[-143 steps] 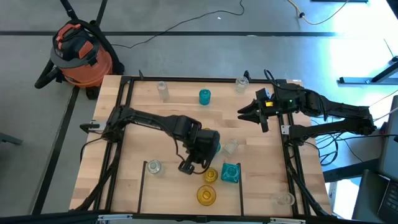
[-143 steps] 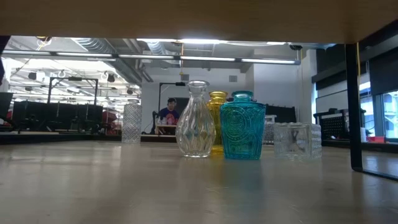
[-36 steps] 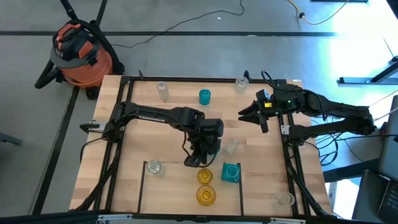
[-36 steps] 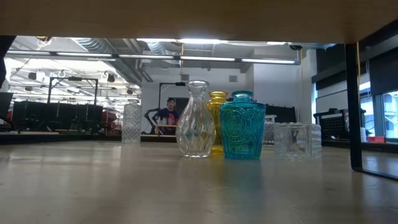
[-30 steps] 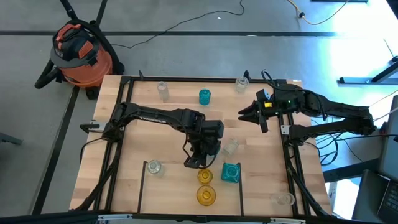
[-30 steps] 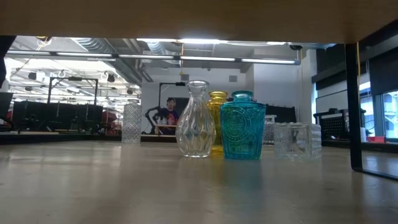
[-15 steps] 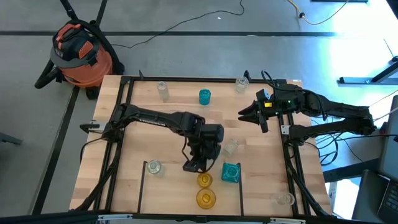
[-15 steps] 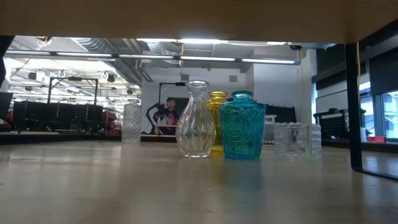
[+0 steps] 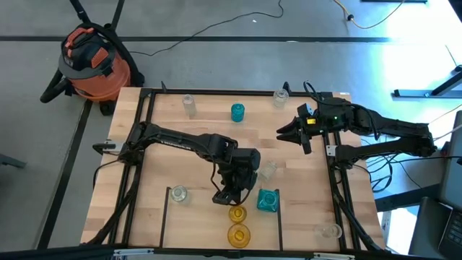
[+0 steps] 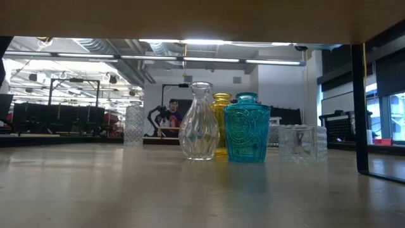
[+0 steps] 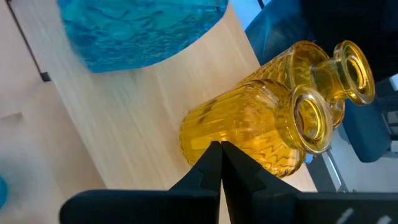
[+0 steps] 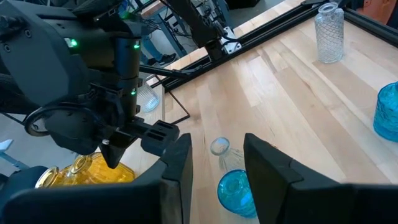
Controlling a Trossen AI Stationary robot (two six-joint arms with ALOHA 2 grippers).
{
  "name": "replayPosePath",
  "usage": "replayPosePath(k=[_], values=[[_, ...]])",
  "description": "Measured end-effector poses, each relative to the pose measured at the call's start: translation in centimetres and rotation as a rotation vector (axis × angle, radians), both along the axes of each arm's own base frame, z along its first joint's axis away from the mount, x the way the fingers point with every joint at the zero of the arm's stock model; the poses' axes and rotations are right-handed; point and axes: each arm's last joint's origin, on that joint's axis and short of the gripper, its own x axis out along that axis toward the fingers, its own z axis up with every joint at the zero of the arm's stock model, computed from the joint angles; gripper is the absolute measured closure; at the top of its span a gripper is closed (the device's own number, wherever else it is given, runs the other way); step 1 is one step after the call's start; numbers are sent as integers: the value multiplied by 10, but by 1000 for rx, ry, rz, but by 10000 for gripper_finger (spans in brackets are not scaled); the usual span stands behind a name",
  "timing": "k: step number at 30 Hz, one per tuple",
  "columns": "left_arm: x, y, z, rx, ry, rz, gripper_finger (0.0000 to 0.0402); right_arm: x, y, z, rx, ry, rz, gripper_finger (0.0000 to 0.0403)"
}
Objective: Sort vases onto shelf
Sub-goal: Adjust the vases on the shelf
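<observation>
Left wrist view: left gripper fingers pressed together, empty, tips just short of two amber vases on the shelf. Right gripper parted, empty, clear of them.

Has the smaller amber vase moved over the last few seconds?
Yes. In the high view, the smaller amber vase has slid away from the square teal vase, toward the larger amber vase.

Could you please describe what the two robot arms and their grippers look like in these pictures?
Both arms are matte black, built of jointed segments with black cables trailing along them. The left gripper has two flat, dark, tapering fingers. The right gripper has broader dark fingers, and its wrist housing carries a yellow-orange mark and a small green light.
</observation>
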Motion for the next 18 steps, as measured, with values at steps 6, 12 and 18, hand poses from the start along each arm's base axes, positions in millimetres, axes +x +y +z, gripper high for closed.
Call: replayPosePath(k=[6,12,18], values=[[0,-4,0,-4,-3,-3,402,0,0,0,0,0,0,292],[1,-5,1,-7,-10,3,402,0,0,0,0,0,1,292],[2,-6,2,-16,-23,8,401,0,0,0,0,0,1,292]])
